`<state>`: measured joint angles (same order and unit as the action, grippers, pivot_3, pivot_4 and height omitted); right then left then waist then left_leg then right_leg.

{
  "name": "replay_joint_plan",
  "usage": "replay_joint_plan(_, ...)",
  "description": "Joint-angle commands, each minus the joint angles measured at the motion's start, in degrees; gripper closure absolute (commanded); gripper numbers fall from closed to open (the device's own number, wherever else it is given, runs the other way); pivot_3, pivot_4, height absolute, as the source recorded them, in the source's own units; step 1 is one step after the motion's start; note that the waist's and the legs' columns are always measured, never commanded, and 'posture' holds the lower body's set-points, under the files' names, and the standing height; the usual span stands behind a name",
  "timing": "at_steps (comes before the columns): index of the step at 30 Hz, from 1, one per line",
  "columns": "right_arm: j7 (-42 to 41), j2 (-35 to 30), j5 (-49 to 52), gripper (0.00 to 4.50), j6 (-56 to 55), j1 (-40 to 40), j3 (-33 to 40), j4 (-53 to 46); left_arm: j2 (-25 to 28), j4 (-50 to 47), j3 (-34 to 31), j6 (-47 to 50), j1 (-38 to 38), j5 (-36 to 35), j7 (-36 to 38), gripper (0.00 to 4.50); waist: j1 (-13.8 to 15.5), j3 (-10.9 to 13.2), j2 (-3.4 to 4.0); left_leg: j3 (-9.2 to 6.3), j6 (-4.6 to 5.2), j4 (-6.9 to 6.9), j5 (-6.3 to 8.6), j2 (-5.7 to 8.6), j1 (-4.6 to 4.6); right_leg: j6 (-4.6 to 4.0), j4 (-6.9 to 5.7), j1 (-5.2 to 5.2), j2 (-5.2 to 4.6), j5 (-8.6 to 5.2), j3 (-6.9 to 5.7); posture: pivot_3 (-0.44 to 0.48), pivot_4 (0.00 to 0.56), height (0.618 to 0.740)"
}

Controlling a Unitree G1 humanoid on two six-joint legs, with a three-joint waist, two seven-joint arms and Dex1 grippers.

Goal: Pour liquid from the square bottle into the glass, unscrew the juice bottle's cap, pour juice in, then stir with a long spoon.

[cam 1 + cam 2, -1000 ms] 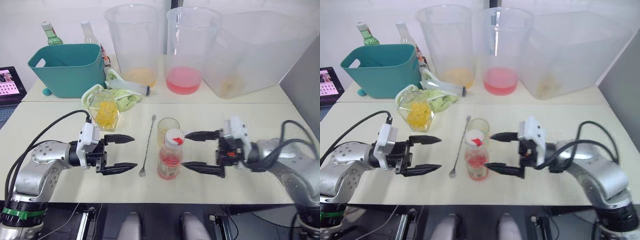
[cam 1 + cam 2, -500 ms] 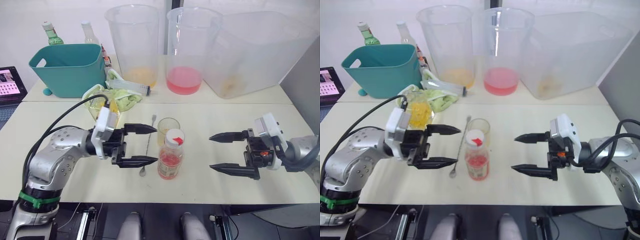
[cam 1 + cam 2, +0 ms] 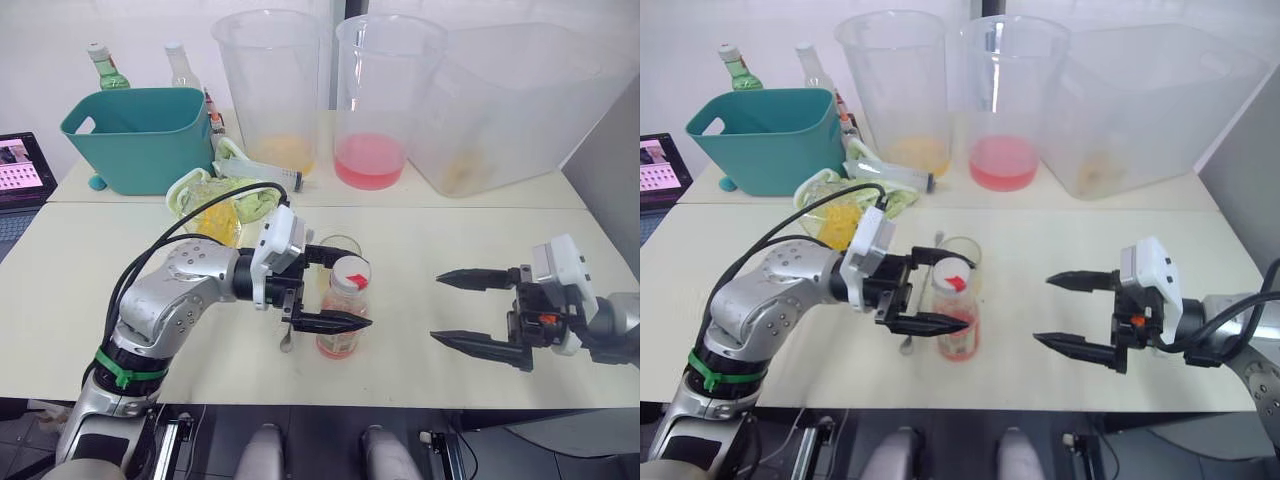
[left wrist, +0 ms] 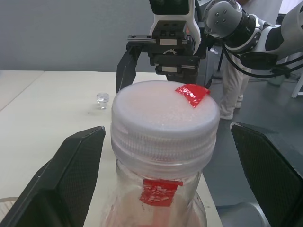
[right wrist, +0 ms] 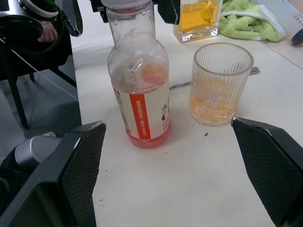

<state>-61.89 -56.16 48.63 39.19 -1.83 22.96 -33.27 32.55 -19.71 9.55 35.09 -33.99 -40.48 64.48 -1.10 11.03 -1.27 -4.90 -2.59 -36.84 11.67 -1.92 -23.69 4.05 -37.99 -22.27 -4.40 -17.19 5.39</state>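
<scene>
Left claw (image 3: 335,290): I'm bracketing the juice bottle (image 3: 340,320) released, fingers apart either side.
Cap (image 4: 164,120): ridged white plastic; I'm judging it grippable.
Glass (image 5: 220,85): standing just behind the bottle.
Right claw (image 3: 478,312): hanging released, well right of the bottle.

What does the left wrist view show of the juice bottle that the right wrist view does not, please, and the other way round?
The left wrist view alone shows the top of the white cap, with its red mark, standing between the open left gripper's fingers.

The right wrist view alone shows the juice bottle's label, the pinkish-red juice low inside, and the glass beside it holding yellow liquid.

Both show the bottle upright on the table with its cap on.
</scene>
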Motion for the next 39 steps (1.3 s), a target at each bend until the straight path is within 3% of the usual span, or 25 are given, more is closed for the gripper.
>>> replay_joint_plan(1, 0.98, -0.32, 1.76, 0.02, -0.18, 0.21, 2.51, -2.21, -0.73, -0.56, -0.07, -1.19, -0.78, 0.84, -0.09, 0.0, 0.09, 0.0, 0.0, 0.0, 0.0, 0.0, 0.0, 0.0, 0.0, 0.0, 0.01, 0.0, 0.0, 0.0, 0.0, 0.0, 0.15, 0.733)
replay_joint_plan(2, 1.24, -0.25, 1.98, 0.02, -0.04, 0.32, 2.67, -2.47, -0.88, -0.17, -0.13, -1.26, -0.71, 1.0, -0.26, 0.0, 0.12, 0.0, 0.0, 0.0, -0.01, 0.0, 0.0, 0.0, 0.0, 0.0, 0.01, 0.0, 0.0, 0.0, -0.01, 0.0, 0.15, 0.733)
replay_joint_plan(9, 3.53, -0.27, 5.25, 0.0, 0.76, -1.78, 1.47, -3.88, -0.57, -0.12, -0.39, -1.81, 0.02, 2.66, -0.22, 2.13, 0.14, 0.0, 0.0, 0.0, -0.01, -0.01, -0.01, 0.0, 0.0, 0.0, 0.01, 0.01, 0.0, 0.0, 0.0, 0.0, 0.15, 0.733)
replay_joint_plan(18, 6.5, -0.69, 8.47, 0.0, 1.73, -8.09, -1.81, -4.51, -0.61, -0.08, 0.06, -2.72, 0.37, 4.11, -0.49, 2.13, 0.14, 0.0, 0.0, 0.01, -0.01, -0.01, -0.01, 0.0, 0.0, 0.0, 0.01, 0.02, 0.0, 0.0, 0.0, 0.0, 0.15, 0.733)
replay_joint_plan(22, 9.2, -0.06, 12.12, 0.0, 2.99, -13.04, -3.48, -5.19, -0.78, -0.43, 0.11, -2.74, 0.51, 4.36, -0.9, 2.96, 0.07, 0.0, 0.0, 0.0, -0.01, -0.02, -0.01, -0.01, 0.0, 0.0, 0.02, 0.02, 0.0, 0.0, 0.0, 0.0, 0.15, 0.733)
replay_joint_plan(30, 21.08, 6.35, 11.93, 0.0, 6.29, -24.1, -15.63, -7.94, -0.11, -0.11, 0.93, -4.36, 2.8, 5.07, 0.84, 2.97, 0.0, -0.01, -0.01, 0.0, -0.01, -0.01, -0.01, -0.01, 0.02, 0.0, -0.01, 0.01, 0.0, 0.0, -0.01, 0.0, 0.15, 0.733)
replay_joint_plan(39, 26.8, 12.72, 8.17, 0.0, 6.58, -28.3, -21.76, -7.49, 0.05, -0.02, 2.22, -7.19, 3.52, 6.61, 2.11, 2.97, 0.05, -0.02, -0.01, -0.01, 0.0, -0.01, 0.0, -0.01, 0.03, 0.0, -0.03, 0.01, 0.0, 0.0, -0.02, 0.0, 0.15, 0.733)
